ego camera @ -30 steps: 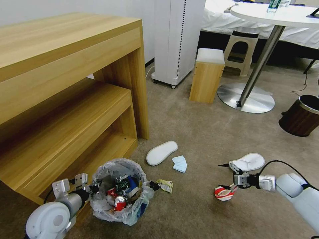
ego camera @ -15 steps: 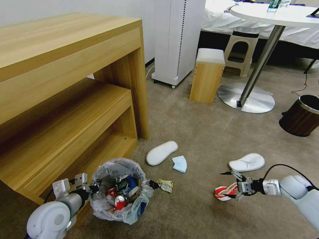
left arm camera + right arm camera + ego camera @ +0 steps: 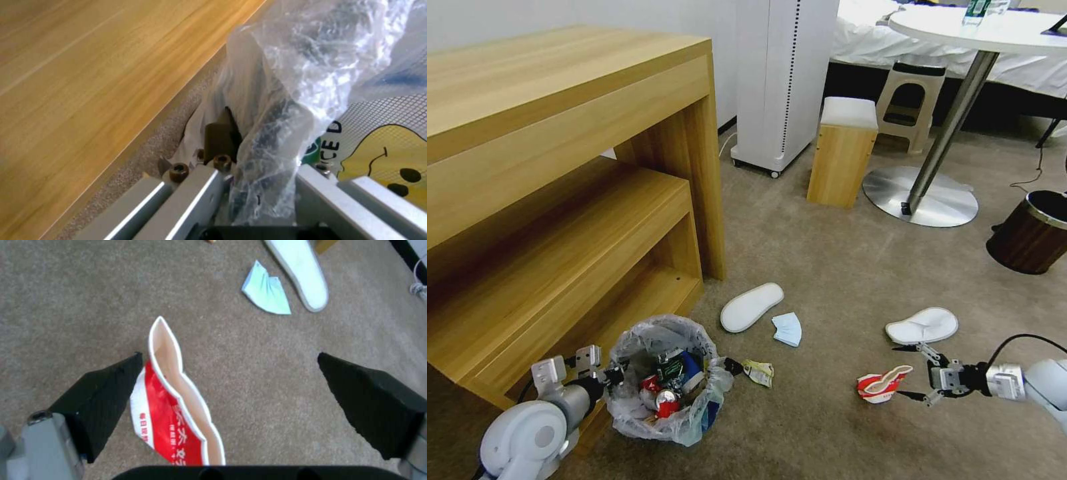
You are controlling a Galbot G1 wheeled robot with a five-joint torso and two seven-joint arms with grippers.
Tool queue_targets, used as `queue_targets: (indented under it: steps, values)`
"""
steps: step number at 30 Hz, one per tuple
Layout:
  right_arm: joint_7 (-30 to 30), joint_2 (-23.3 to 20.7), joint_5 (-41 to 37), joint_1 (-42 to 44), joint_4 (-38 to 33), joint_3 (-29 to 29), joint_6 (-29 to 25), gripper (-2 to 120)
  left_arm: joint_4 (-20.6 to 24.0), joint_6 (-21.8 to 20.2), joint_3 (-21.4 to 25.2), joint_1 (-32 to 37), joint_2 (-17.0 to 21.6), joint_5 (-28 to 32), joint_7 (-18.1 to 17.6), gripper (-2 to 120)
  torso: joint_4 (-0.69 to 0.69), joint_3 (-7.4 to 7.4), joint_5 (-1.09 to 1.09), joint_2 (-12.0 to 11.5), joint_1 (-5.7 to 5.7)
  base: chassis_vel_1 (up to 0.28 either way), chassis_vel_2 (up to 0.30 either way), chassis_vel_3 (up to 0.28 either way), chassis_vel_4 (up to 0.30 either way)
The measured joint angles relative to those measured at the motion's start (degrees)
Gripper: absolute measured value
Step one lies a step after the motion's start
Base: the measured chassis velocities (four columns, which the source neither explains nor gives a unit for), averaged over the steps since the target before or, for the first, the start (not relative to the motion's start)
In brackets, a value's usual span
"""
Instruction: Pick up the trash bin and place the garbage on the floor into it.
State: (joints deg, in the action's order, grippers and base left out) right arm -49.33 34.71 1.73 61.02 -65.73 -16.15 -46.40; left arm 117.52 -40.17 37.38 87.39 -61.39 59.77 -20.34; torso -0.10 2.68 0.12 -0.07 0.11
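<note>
Right end effector (image 3: 908,372) sits low over the floor (image 3: 827,280) at about four o'clock in the head view, fingers spread wide and released, nothing between them. The crushed red-white paper bowl (image 3: 882,387) lies on the carpet just beside its tips, toward nine o'clock from them. From the right wrist, the bowl (image 3: 178,403) is flattened, rim pinched to a slit, lying close against one black finger pad (image 3: 104,396), and I can't tell whether the two touch; the other pad stands well apart. Its lower end is cut off by the frame.

Over at seven o'clock, the left end effector (image 3: 602,375) is clenched on the trash bin (image 3: 667,380), at the rim on the side facing the wooden shelf unit (image 3: 560,200). From the left wrist, the crinkled plastic bag (image 3: 285,100) bunches between the metal finger rails, hiding the rim itself. Inside the bin, a red can and dark wrappers are jumbled; hard to sort apart.

Loose on the floor: a yellowish candy wrapper (image 3: 758,371) just beside the bin at three o'clock, a light-blue face mask (image 3: 788,329) and a white slipper (image 3: 752,307) touching or nearly so, and a second slipper (image 3: 922,325) near the right end effector at twelve o'clock.
</note>
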Motion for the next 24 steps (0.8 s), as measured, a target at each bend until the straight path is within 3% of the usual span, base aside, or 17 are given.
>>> queue_targets:
  steps: [24]
  values:
    - [0.2,5.5,1.0,-6.3,8.0,9.5,0.1,96,3.1,0.0,0.9,0.9,-1.4,0.6,-0.8,0,0.00,0.01,0.00,0.0,0.00,0.000,0.000,0.000,0.000]
